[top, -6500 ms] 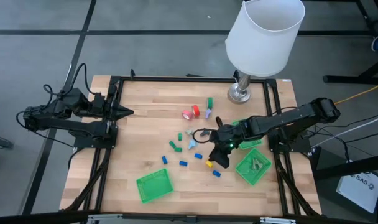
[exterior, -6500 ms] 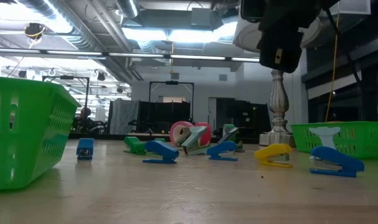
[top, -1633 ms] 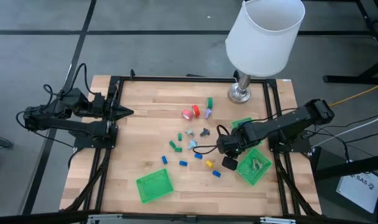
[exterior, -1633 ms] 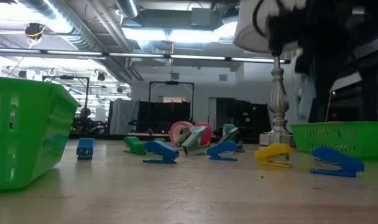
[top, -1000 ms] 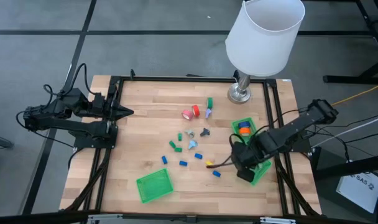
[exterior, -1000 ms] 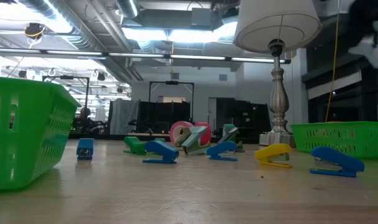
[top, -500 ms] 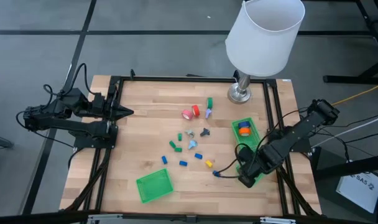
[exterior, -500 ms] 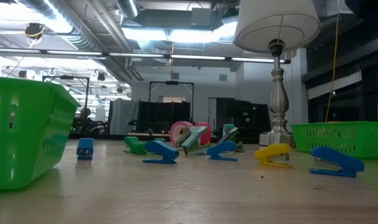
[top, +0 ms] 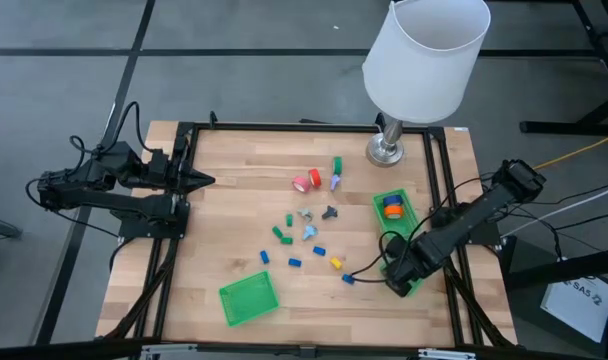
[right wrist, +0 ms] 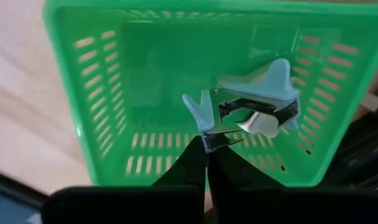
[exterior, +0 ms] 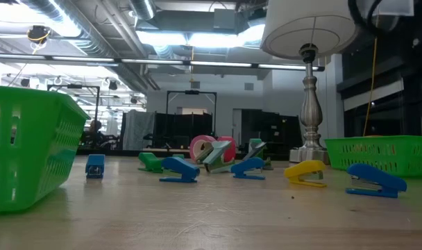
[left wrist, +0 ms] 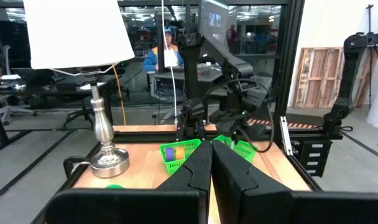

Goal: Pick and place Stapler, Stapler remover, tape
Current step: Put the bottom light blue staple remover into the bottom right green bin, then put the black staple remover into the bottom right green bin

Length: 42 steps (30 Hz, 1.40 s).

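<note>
- The wooden plank surface (top: 234, 220) sits in a black metal frame on a grey floor (top: 244, 60) crossed by dark seams.
- A lamp with a white shade (top: 425, 55) and silver base (top: 388, 151) stands at the far right corner.
- Behind, fluorescent ceiling lights (exterior: 169, 38), exposed ducts (exterior: 93, 35) and dark partitions (exterior: 190, 128).
- A seated person (left wrist: 166, 53) and a leaning wooden pallet (left wrist: 319, 78) show in the room.

Change from the earlier frames. The right gripper (top: 396, 281) has travelled from above the scattered pieces at mid-table to the near end of the green basket (top: 412, 284) by the right edge. The pale stapler remover (right wrist: 258, 109) that previously lay among those pieces is now off the tabletop, pinched between its fingers (right wrist: 188, 163) directly over the basket floor.
</note>
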### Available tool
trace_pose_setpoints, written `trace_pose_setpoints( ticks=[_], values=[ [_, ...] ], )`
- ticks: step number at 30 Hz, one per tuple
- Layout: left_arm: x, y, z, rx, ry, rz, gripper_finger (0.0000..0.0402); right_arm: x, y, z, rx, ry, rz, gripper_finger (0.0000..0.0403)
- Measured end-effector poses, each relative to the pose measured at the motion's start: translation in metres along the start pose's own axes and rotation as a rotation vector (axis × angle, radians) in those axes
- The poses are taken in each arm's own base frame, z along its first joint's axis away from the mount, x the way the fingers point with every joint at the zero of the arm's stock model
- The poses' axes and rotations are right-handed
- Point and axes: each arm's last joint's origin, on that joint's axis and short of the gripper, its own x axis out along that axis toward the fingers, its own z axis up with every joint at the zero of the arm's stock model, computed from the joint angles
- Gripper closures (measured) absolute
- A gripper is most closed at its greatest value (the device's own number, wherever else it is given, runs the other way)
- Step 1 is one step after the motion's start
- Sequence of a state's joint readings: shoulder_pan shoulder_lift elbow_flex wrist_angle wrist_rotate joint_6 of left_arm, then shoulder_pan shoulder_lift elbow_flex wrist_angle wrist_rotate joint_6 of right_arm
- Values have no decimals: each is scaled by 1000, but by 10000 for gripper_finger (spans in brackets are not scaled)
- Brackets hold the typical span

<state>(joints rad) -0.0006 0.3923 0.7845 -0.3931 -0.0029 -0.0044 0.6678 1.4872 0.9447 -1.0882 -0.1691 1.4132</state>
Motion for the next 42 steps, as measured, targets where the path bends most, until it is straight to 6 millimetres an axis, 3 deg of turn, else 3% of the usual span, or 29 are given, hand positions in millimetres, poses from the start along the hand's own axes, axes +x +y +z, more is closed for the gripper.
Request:
trace_pose_setpoints(
  ticks=[27,38,42],
  values=[
    [0,0,0,0,0,0,396,3,-1,0,52,8,2,367],
    [0,0,0,0,0,0,395,2,0,1,53,20,9,260],
    [0,0,0,0,0,0,396,1,-1,8,92,75,25,241]
  ],
)
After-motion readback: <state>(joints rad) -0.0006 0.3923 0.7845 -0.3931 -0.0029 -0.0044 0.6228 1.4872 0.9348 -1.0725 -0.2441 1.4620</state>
